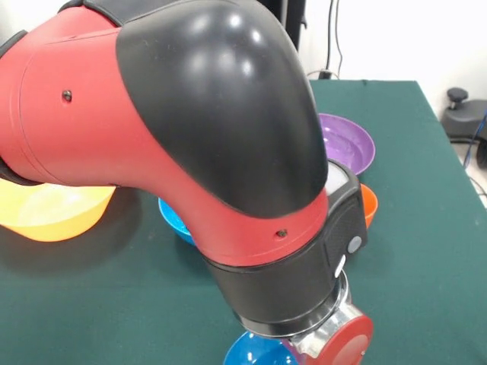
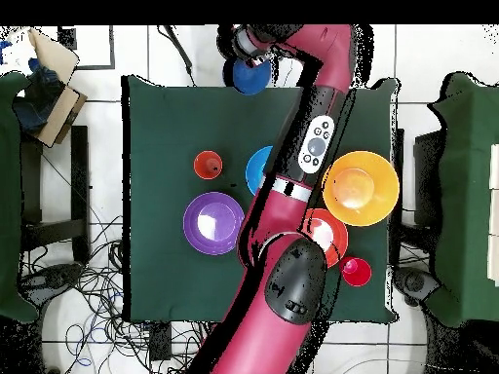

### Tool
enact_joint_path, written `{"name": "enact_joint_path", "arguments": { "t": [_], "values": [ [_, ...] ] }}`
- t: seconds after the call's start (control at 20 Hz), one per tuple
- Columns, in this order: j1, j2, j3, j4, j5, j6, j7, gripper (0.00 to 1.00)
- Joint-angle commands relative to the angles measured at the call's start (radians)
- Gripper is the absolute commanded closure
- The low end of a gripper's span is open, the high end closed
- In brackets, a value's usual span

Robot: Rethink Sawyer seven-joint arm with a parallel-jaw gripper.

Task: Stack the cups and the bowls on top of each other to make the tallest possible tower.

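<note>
**Desk:** What is filling the front view?

**Photographer:** The red and black robot arm (image 1: 190, 152) is crowding the picture, leaning over the green cloth-covered surface (image 1: 426, 289). Seen from overhead, it is reaching across to the far edge.

**Desk:** And the claw?

**Photographer:** The claw (image 2: 246, 44) is showing only as a dark shape at the arm's tip in the overhead view. It is closed and gripping something. A glossy blue plastic bowl (image 2: 251, 76) is held up in it at the surface's edge.

**Desk:** Where are the other pieces lying?

**Photographer:** They are lying spread out. A large yellow-orange plastic bowl (image 2: 361, 187) is resting mouth up on one side of the arm. A large orange-red plastic bowl (image 2: 329, 236) is peeking out from under the arm next to it, with a small red plastic cup (image 2: 356, 271) near both. On the other side, a wide purple plastic bowl (image 2: 212, 222) is gleaming, and a small orange plastic bowl (image 2: 208, 165) is sitting close by. A medium blue plastic bowl (image 2: 260, 170) is half hiding beneath the arm.
</note>
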Motion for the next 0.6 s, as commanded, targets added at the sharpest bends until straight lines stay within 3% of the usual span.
{"name": "enact_joint_path", "arguments": {
  "t": [0.05,0.6],
  "values": [
    [-0.016,0.01,-0.034,0.007,-0.101,0.14,-0.022,1.0],
    [-0.019,0.004,-0.11,0.043,-0.034,0.133,0.017,1.0]
  ]
}}
